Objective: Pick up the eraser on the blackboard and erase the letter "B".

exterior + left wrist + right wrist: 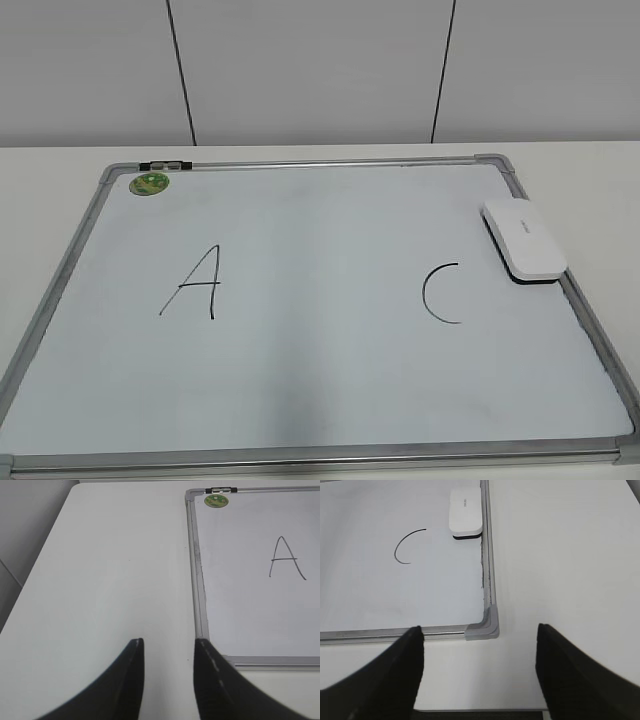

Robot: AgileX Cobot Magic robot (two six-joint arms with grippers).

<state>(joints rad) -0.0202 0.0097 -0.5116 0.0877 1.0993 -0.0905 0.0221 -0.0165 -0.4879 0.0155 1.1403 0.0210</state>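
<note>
The whiteboard (320, 340) lies flat on the table; it is a white board with a silver-grey frame. It bears a black "A" (195, 283) on the left and a black "C" (428, 300) on the right. No letter "B" shows; the space between them is blank. The white eraser (524, 238) lies on the board's right edge, above the "C", and also shows in the right wrist view (465, 510). My left gripper (169, 642) is open and empty over the table, left of the board's near corner. My right gripper (480, 628) is open and empty, near the board's right near corner. Neither gripper shows in the exterior view.
A round green sticker (151, 182) and a small metal clip (165, 165) sit at the board's far left corner. The white table (100, 570) extends left of the board and also right of it (560, 555). A grey panelled wall (320, 70) stands behind.
</note>
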